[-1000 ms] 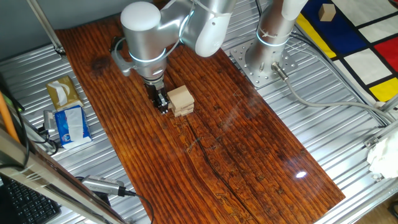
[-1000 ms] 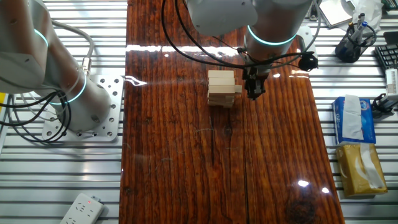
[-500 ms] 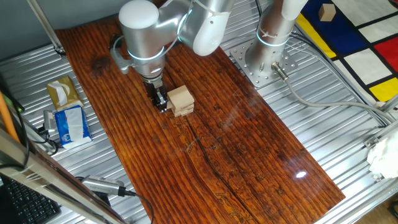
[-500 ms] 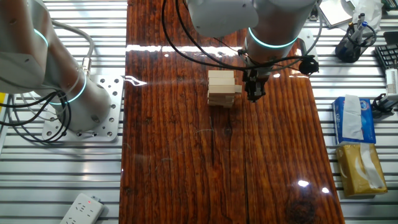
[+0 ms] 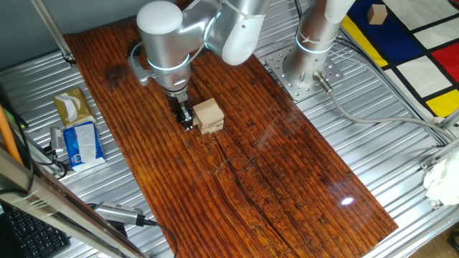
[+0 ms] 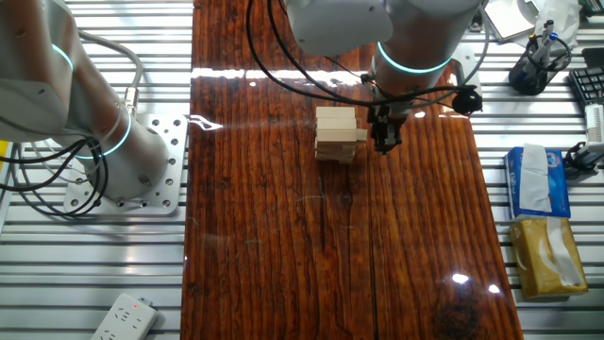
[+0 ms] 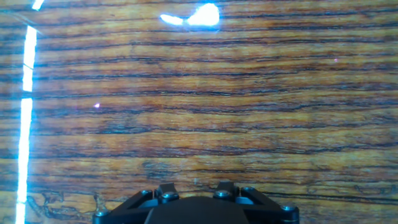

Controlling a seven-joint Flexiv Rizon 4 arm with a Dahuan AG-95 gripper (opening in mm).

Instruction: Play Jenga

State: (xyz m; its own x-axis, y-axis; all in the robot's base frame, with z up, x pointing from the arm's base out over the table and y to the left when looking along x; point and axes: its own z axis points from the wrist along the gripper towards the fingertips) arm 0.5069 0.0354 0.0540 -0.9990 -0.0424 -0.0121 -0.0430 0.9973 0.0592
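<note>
The Jenga tower [image 5: 208,115] is a small stack of pale wood blocks laid crosswise, standing on the dark wooden tabletop [image 5: 272,179]. In the other fixed view [image 6: 335,132] one block [image 6: 360,135] juts out of a middle layer towards the gripper. My gripper [image 5: 187,118] points down right beside the tower, its dark fingers close together and holding nothing, its tip [image 6: 384,144] level with the jutting block's end. The hand view shows only wood grain and the gripper's [image 7: 196,186] base; the tower is out of that view.
Tissue packs [image 5: 79,142] lie off the board beside the gripper; they also show in the other fixed view [image 6: 533,179]. My arm's base plate [image 5: 305,68] stands beyond the tower. A second arm [image 6: 85,113] stands on the far side. A tan cube [image 5: 376,13] sits on a coloured mat.
</note>
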